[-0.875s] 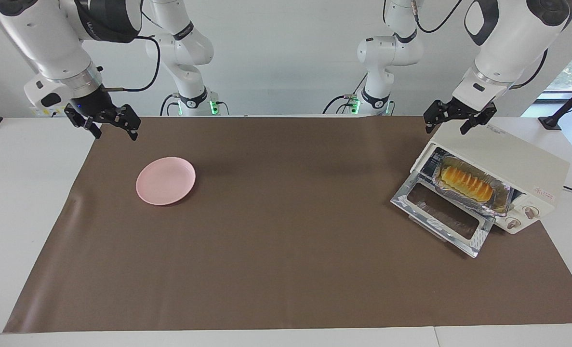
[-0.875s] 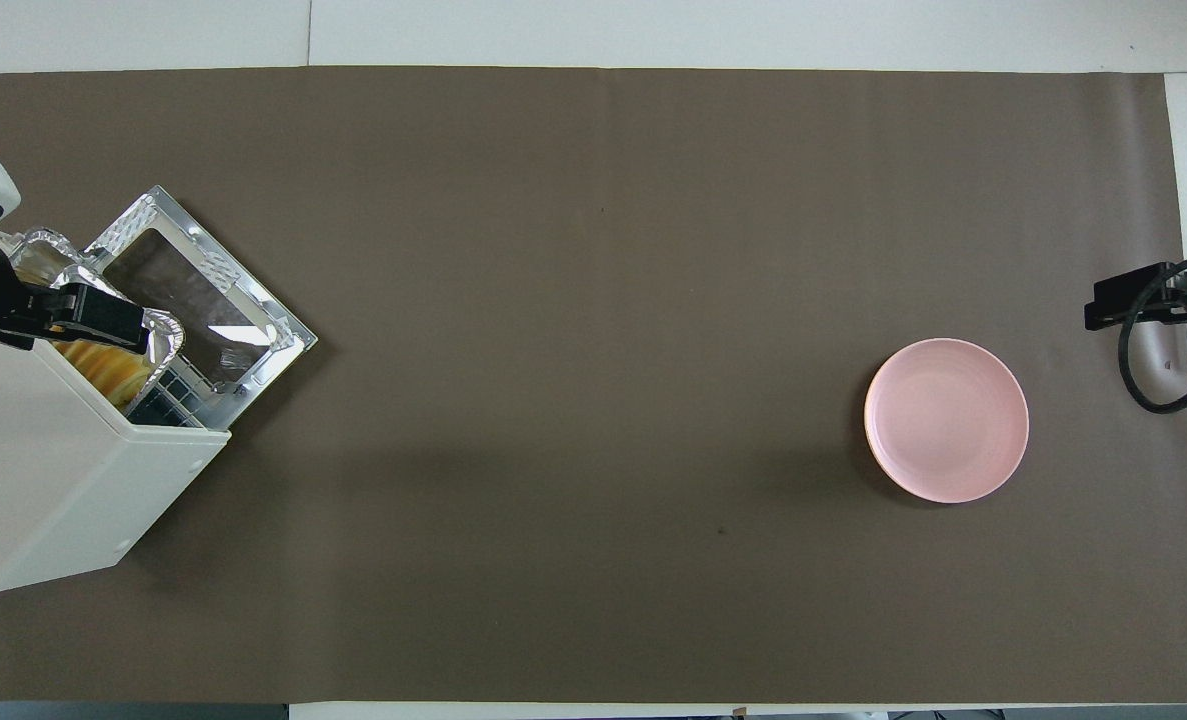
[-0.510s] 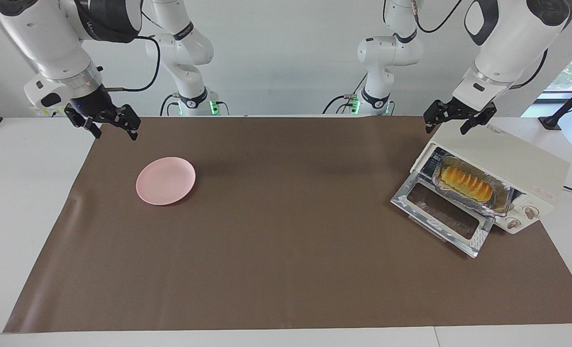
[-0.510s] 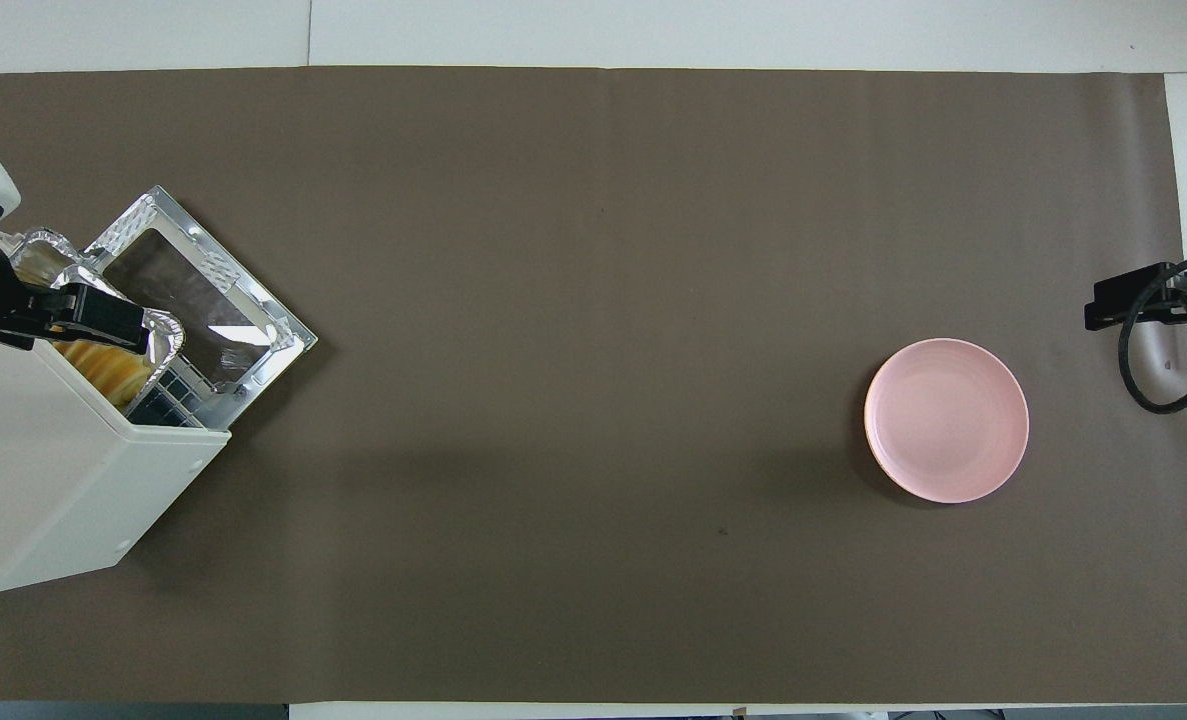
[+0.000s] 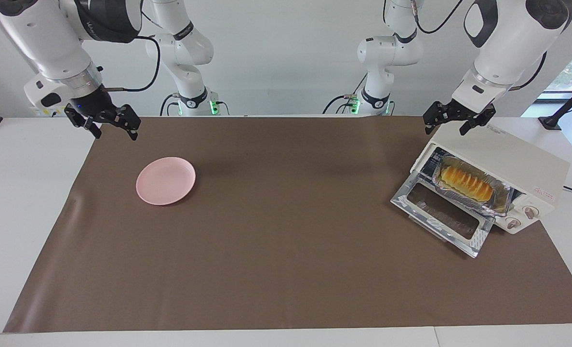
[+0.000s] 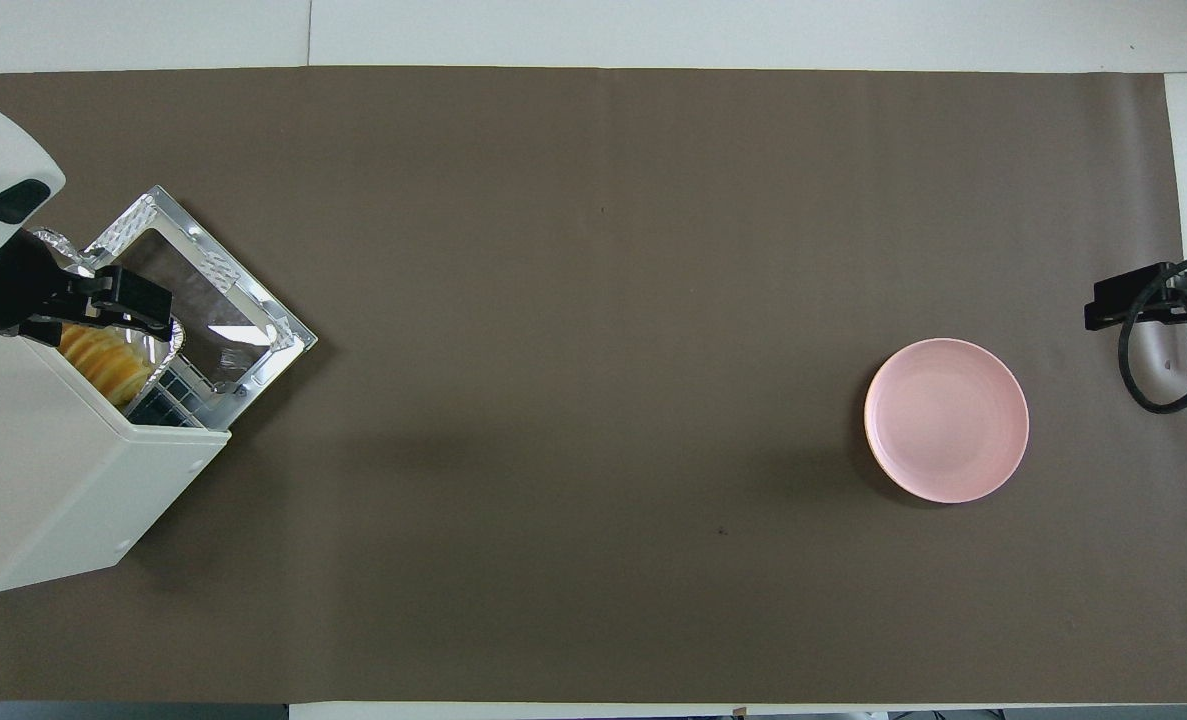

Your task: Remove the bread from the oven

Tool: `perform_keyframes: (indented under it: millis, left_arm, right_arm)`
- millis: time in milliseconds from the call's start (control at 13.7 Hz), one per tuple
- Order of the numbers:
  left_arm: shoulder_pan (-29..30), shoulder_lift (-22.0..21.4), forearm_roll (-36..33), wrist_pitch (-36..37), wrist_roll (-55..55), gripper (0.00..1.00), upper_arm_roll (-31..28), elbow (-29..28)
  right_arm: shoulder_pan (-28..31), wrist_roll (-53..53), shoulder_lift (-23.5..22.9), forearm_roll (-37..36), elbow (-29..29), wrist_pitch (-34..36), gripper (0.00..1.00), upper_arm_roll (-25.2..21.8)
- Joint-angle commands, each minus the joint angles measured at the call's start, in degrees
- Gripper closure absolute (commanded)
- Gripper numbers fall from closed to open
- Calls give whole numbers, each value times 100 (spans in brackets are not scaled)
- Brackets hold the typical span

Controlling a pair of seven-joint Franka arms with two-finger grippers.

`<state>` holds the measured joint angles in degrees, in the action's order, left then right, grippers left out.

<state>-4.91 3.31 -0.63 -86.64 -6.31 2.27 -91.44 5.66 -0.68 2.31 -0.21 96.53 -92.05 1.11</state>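
Note:
The bread is a golden ridged loaf lying in a silver foil tray on the rack of the cream-white oven, at the left arm's end of the table. The oven's metal-framed glass door hangs open onto the mat. My left gripper is open and empty, raised above the oven's top near its open front. In the overhead view the left gripper covers part of the tray, and the bread shows beside it. My right gripper is open and empty, waiting in the air near the mat's edge.
A round pink plate lies on the brown mat toward the right arm's end; it also shows in the overhead view. The oven has two knobs beside its door. A cable hangs from the right gripper.
My left gripper has shifted slightly out over the oven's open front, uncovering more of the bread in the overhead view. The right arm, bread and plate have not moved.

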Motion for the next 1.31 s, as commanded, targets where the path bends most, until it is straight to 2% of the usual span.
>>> perform_keyframes:
  millis: [0,219,364,510,656,729,1093,1239]
  left_arm:
    - [-2,835,-139,77,-1112,0,220,756]
    - [-115,1855,-315,287,-1847,0,327,1880]
    - [-194,2121,-604,419,-2145,0,231,2243]
    - [-343,2446,-746,499,-2331,0,-198,2665]
    - [-834,2640,-720,429,-2488,0,-1031,2675]
    - [-950,2666,-641,307,-2785,0,-1270,2640]
    - [-880,2587,-684,-510,-3849,0,-1360,1956]
    - [-924,2640,-746,-625,-4106,0,-1378,1762]
  right_arm:
    - [58,-73,103,38,103,38,0,56]
    - [58,-82,103,38,103,38,0,56]
    - [58,-73,103,29,112,38,0,56]
    - [58,-73,103,29,103,38,0,56]
    - [58,-73,103,29,103,38,0,56]
    - [58,-73,103,29,103,38,0,56]
    - [58,-73,103,38,103,38,0,56]
    - [58,-73,103,38,103,38,0,56]
